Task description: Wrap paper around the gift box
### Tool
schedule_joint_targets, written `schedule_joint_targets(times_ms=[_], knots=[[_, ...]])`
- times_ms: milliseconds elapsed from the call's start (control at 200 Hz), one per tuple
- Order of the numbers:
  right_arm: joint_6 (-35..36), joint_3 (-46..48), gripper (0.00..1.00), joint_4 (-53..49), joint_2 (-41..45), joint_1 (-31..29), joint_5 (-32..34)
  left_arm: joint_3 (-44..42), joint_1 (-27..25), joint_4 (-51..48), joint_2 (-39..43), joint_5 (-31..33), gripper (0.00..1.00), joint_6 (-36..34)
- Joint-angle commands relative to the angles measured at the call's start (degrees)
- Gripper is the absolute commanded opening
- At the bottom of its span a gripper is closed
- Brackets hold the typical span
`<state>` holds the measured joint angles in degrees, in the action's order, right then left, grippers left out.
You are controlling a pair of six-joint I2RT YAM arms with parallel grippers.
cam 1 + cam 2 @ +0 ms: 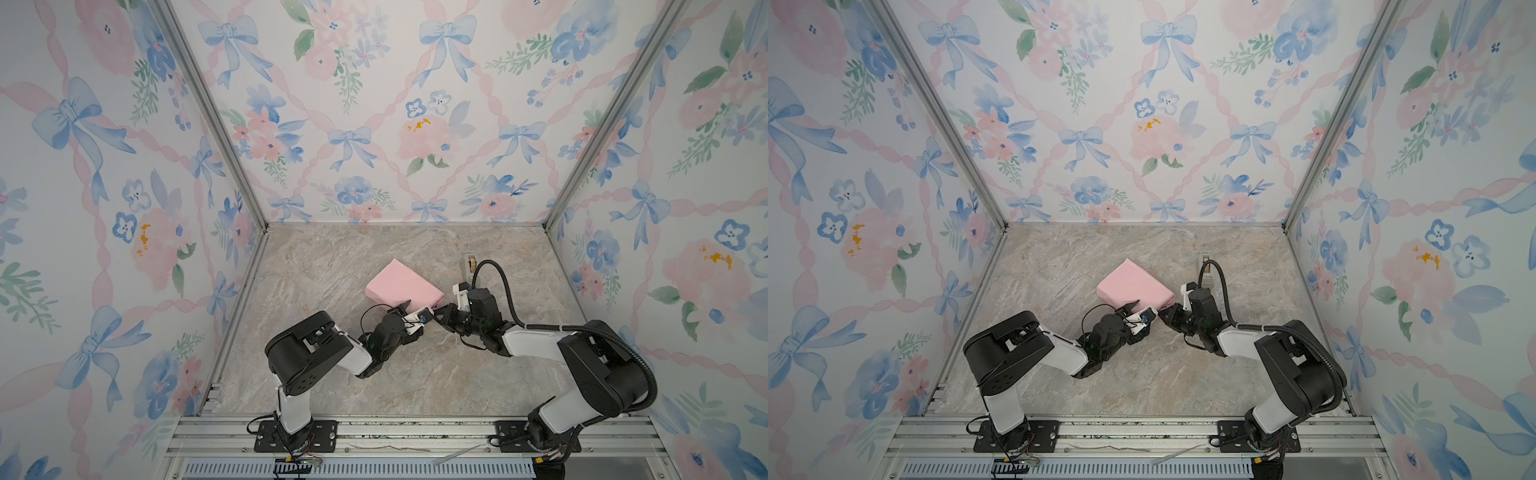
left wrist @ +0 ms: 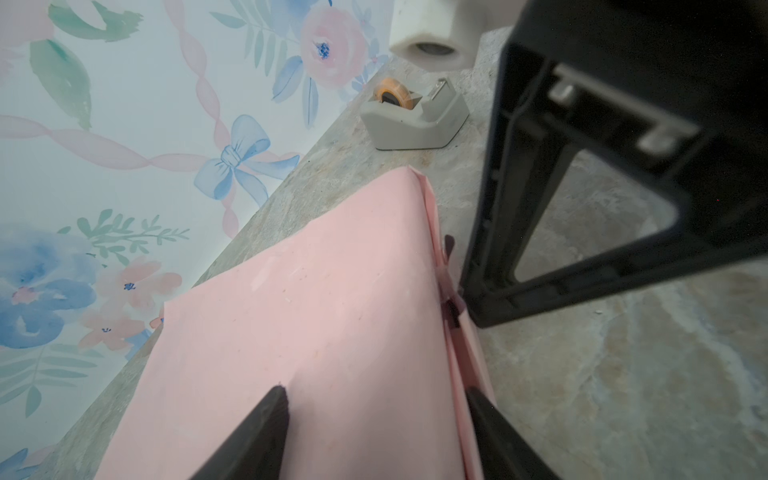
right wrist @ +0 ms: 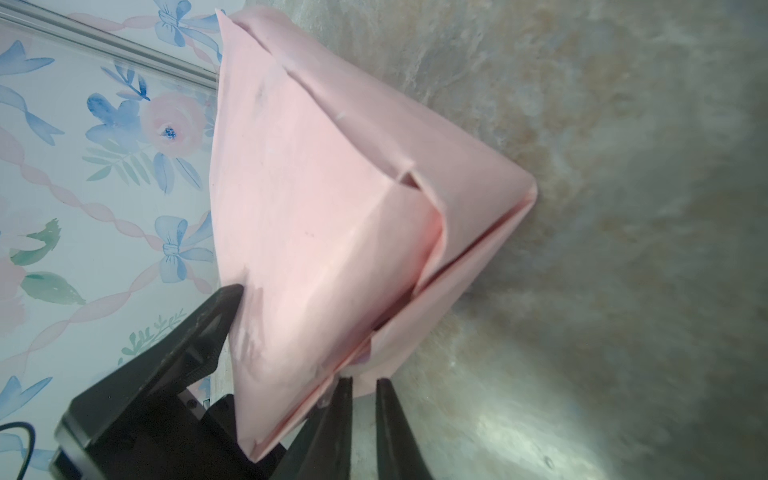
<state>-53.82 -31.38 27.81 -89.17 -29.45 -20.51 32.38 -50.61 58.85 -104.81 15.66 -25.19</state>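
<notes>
- My left claw (image 2: pixel 374 390) is set wide across the near end of the wrapped parcel. One finger (image 2: pixel 270 419) lies on the broad pink face and the other runs along the folded side. I have hold of the paper (image 2: pixel 311 311) and whatever it covers.
- In the right wrist view that same top finger (image 3: pixel 216 316) presses against the edge of the broad face.
- My right claw (image 3: pixel 363 384) is only barely parted, with a narrow gap between its tips. The point of the lowest end flap sits right at that gap. I cannot tell whether either tip touches it.
- The gift box is covered by the paper, pale pink side outward. Dark slivers (image 2: pixel 452 311) show in the side seam, but I cannot tell whether they are the box.
- In both top views the parcel lies near the middle of the marble table (image 1: pixel 332 270), turned cornerwise to its edges. Both my claws meet at its near right corner, left (image 1: pixel 411 311) and right (image 1: pixel 440 313).
- The end facing my right wrist is folded into overlapping triangular flaps, with slits open between the layers.
- A grey tape dispenser (image 1: pixel 468 266) stands behind and to the right of the parcel, apart from it.
</notes>
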Motion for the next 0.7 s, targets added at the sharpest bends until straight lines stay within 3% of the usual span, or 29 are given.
schedule_joint_targets(times_ms=[0, 285, 690], knots=[[0.56, 1.76, 0.16, -2.13, 2.43, -0.04, 0.82, -0.87, -0.63, -4.71, -0.79, -1.42, 0.68, 2.32], [1.61, -0.21, 0.08, -4.07, 4.35, -0.17, 0.91, -0.69, -0.55, -4.67, -0.68, -1.41, 0.67, 2.32], [1.97, -3.93, 0.01, -2.74, 0.52, -0.25, -0.32, -0.49, -0.56, -4.67, -0.70, -1.51, 0.67, 2.23]])
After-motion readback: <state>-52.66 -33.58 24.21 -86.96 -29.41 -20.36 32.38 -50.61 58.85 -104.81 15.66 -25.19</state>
